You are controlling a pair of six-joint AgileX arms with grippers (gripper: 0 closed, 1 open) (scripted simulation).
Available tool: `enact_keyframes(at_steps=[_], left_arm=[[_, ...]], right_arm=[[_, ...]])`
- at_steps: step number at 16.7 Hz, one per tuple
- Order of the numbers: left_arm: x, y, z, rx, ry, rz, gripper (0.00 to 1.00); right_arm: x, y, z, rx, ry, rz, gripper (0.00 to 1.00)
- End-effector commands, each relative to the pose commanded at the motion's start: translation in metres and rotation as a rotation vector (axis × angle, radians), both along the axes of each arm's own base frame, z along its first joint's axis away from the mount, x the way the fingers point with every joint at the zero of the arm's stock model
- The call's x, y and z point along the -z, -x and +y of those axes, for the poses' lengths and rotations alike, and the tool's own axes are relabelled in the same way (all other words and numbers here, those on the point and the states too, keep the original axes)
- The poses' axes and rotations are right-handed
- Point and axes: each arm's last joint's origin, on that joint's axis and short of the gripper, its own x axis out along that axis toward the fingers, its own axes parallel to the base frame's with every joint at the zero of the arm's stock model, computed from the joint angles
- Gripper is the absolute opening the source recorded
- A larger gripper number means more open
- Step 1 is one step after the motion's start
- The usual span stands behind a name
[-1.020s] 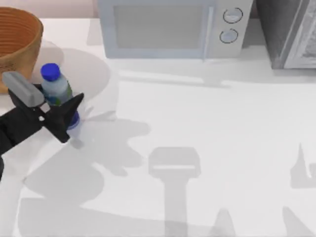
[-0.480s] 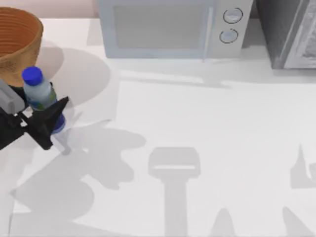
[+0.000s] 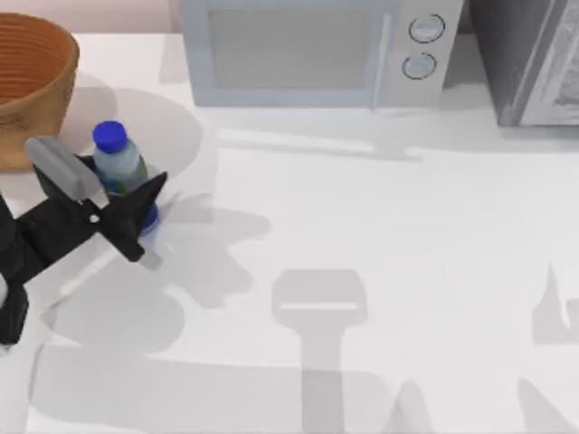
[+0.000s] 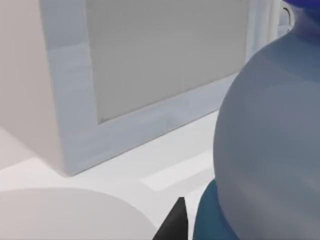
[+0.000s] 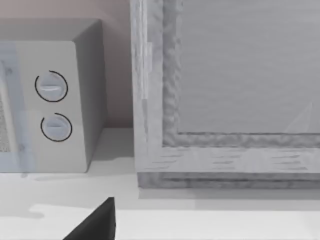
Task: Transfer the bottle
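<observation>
Plastic item: clear bottle (image 3: 120, 176) with blue cap and blue label, sitting at the bench's (image 3: 380, 271) left side, just beside the wicker basket (image 3: 32, 86).
Bottle axis: appearing near upright, cap leaning slightly toward the top view's upper left; whether its base is touching the bench or hanging just above it cannot be told.
Left tool (image 3: 136, 210): clenching the bottle around its lower, labelled body, black fingers lying on either side of it.
Bottle versus tool: sitting inside the grip, cap rising clear above the fingers; in the left wrist view the bottle (image 4: 270, 145) is looming right against the camera.
Nearer arm: left arm is carrying it; right arm is idling at the bench's right, its tool facing the grey framed cabinet.
Key relation: open bench is stretching away to the right of the bottle, so any handover, by my judgement, is calling for travel rightward toward the middle.
Right tool: finger state cannot be told.
</observation>
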Motion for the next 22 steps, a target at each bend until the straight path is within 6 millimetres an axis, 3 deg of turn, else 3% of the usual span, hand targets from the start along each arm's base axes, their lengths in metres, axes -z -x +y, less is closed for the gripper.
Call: enact_keyframes(at_steps=[4,17,22], left_arm=[[0.0012,-0.0014,-0.0017,0.000,0.000,-0.002,0.00],[0.0012,-0.0014,-0.0017,0.000,0.000,-0.002,0.98],[0.0012,-0.0014,-0.0017,0.000,0.000,-0.002,1.00]], right_arm=[[0.0000,0.0000,0.0000,0.000,0.000,0.000,1.00],[0.0000,0.0000,0.0000,0.000,0.000,0.000,1.00],[0.0000,0.0000,0.0000,0.000,0.000,0.000,1.00]])
